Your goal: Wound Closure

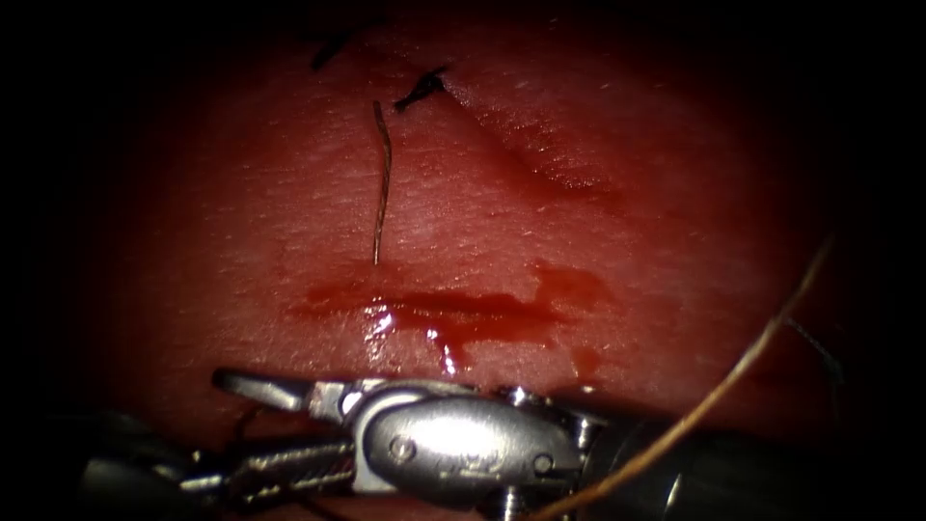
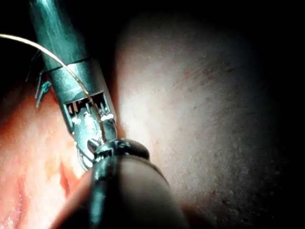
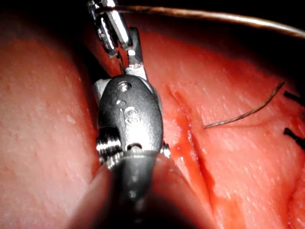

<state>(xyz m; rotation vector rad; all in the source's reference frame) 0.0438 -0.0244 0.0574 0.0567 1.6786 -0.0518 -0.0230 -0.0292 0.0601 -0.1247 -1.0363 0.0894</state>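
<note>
- Lying low at about 7 o'clock in the endoscope view, the left arm's tool (image 1: pixel 289 468) is a dark shaft ending in a ridged metal tip that points right, tucked under the other tool. Whether it grips anything cannot be told.
- Just above it, the right arm's tool (image 1: pixel 256 386) reaches left from between 4 and 5 o'clock. It has a smooth, rounded steel wrist and one slim, polished blade that lies close over the tissue (image 1: pixel 627 241). What it holds, if anything, cannot be told either.
- The tissue is moist and finely grained, with tiny pale bristles.
- A thin, stiff, brownish cut end of thread (image 1: pixel 382 183) stands near the centre toward 11 o'clock, gently bowed.
- Two dark, frayed knots (image 1: pixel 421 91) sit at 12 o'clock.
- The cut (image 1: pixel 453 307) runs across the centre as a narrow slit, with glossy red fluid (image 1: pixel 446 352) dripping from it toward 6 o'clock.
- A shallow, oblique groove (image 1: pixel 555 159) lies toward 1 o'clock.
- The long tan thread (image 1: pixel 743 362) sweeps from 3 o'clock down to 5 o'clock, across the right tool's dark shaft.
- Where the needle lies cannot be told.
</note>
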